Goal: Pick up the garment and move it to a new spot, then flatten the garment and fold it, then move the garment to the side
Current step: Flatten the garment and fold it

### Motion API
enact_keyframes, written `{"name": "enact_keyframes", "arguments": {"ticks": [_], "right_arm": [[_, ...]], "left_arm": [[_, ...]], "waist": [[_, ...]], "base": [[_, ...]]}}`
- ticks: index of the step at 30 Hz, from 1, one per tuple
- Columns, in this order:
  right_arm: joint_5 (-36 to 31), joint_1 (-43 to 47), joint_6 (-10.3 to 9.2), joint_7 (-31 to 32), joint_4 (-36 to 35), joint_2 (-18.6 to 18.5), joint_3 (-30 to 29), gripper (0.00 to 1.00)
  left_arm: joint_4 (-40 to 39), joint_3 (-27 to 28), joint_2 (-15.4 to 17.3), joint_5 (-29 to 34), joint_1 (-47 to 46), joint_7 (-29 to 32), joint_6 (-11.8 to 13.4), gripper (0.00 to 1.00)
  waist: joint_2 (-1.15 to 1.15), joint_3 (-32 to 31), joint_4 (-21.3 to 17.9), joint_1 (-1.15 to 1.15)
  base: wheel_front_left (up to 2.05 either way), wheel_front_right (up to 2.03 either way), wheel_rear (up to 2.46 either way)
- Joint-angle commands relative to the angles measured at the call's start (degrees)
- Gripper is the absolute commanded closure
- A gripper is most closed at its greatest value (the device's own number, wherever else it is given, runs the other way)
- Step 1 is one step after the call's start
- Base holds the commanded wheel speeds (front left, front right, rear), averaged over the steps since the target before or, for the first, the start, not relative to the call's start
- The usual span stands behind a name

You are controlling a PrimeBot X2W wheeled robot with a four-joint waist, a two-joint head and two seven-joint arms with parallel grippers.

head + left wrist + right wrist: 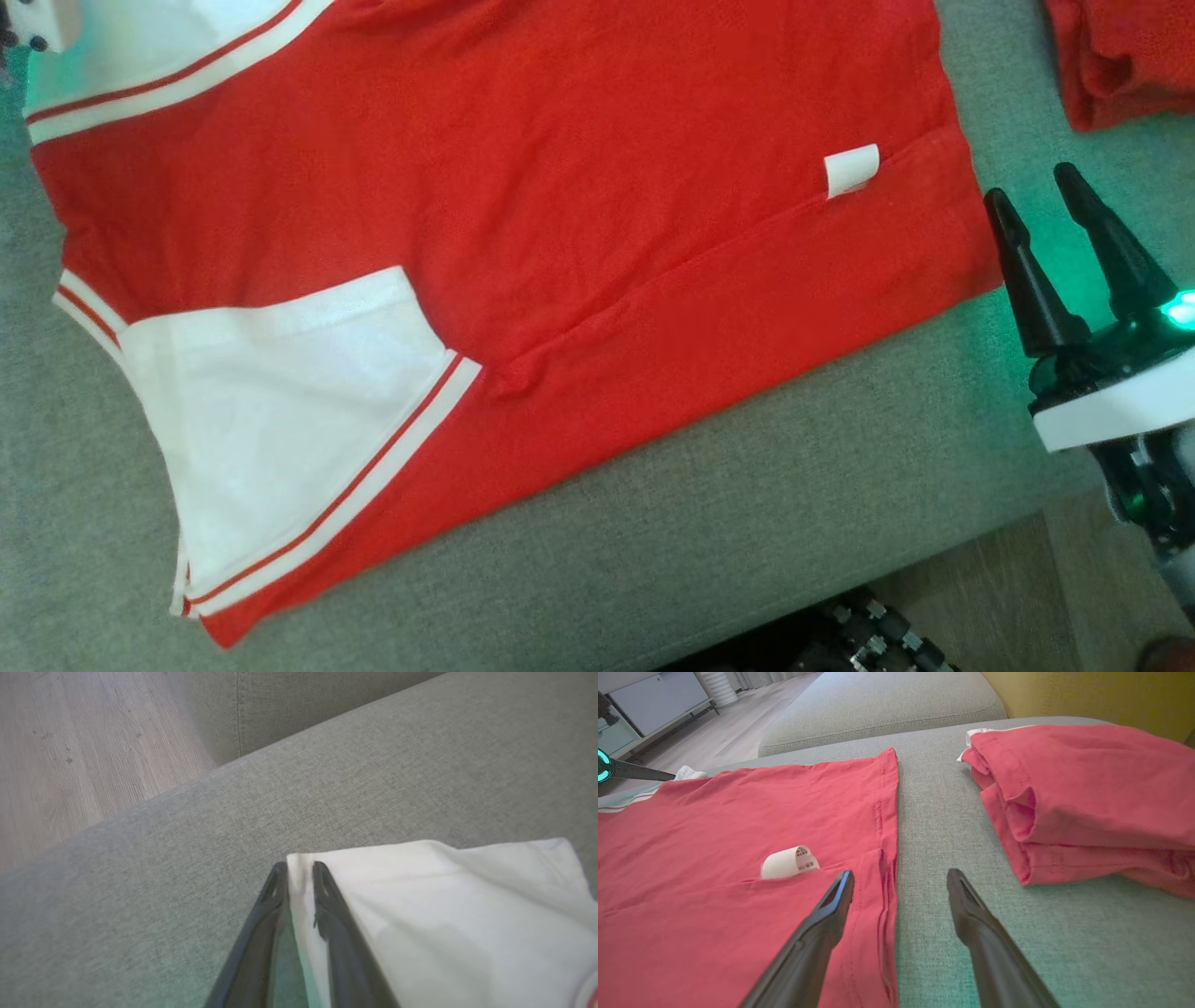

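Observation:
The red garment point(523, 187) lies spread flat on the grey sofa cushion point(747, 485), with a white sleeve point(280, 411) at the lower left and a small white label point(851, 170) near its right hem. In the left wrist view my left gripper point(299, 865) is closing on the edge of the other white sleeve point(444, 905), low over the cushion. My right gripper point(1036, 187) stands open just right of the hem, holding nothing. The right wrist view shows its fingertips point(845, 882) over the hem point(887, 826), beside the label point(789, 862).
A second red garment point(1120, 56), folded, sits on the cushion at the far right point(1087, 798). The cushion's front edge drops to a wooden floor point(1027, 579), where part of my dark base point(868, 635) shows. A yellow backrest point(1087, 695) rises behind the folded pile.

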Motion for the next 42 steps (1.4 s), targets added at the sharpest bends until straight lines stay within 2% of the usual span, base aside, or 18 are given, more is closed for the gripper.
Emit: {"name": "enact_keyframes", "arguments": {"ticks": [1,2,11,15,21,25,29,35,42], "right_arm": [[-0.03,0.60,-0.05,-0.62,-0.92,-1.13,0.02,0.00],[-0.07,0.57,-0.05,-0.62,-0.98,-1.13,-0.03,0.00],[-0.14,-1.55,-0.05,-0.44,-1.22,-1.99,-0.34,0.00],[-2.55,-5.63,-0.05,3.76,1.16,-3.53,-0.77,0.00],[-4.30,-15.04,-0.05,15.80,6.67,-0.01,-1.69,0.00],[-7.41,-22.03,-0.05,23.00,13.89,2.46,-1.15,0.00],[-10.10,-28.33,-0.05,28.41,21.59,6.42,-1.10,0.00],[-12.20,-34.04,-0.05,32.82,30.02,10.29,-1.44,0.00],[-14.49,-38.81,-0.05,32.79,38.70,13.00,-3.21,0.00]], "left_arm": [[-1.29,1.63,3.20,-0.17,-1.34,0.71,0.06,0.84],[-1.60,1.65,3.26,-0.25,-1.33,0.68,0.03,1.00],[-4.48,0.54,2.88,0.78,-0.98,-3.74,-1.27,1.00],[-6.14,-0.49,2.21,1.91,-0.64,-7.96,-2.07,1.00],[-8.38,-2.15,1.02,1.93,-0.24,-11.04,-2.81,1.00],[-9.93,-3.41,0.24,1.57,-0.46,-11.83,-3.09,1.00],[-11.44,-4.58,-0.10,0.80,-0.59,-12.42,-3.26,1.00],[-12.96,-6.06,0.33,0.10,-0.68,-12.58,-3.35,1.00],[-13.42,-7.38,0.84,-1.03,-0.96,-13.10,-3.39,1.00]], "waist": [[0.00,0.13,-0.01,0.00],[0.00,0.20,-0.01,0.00],[0.00,-1.61,1.63,0.00],[0.00,-3.56,3.43,0.00],[0.00,-5.56,6.86,0.00],[0.00,-5.98,9.15,0.00],[0.00,-6.16,10.96,0.00],[0.00,-6.35,12.42,0.00],[0.00,-6.34,13.26,0.00]], "base": [[0.00,0.00,0.00],[0.00,0.00,0.00],[0.00,0.00,0.00],[0.00,0.00,0.00],[0.00,0.00,0.00],[0.00,0.00,0.00],[0.00,0.00,0.00],[0.00,0.00,0.00],[0.00,0.00,0.00]]}}
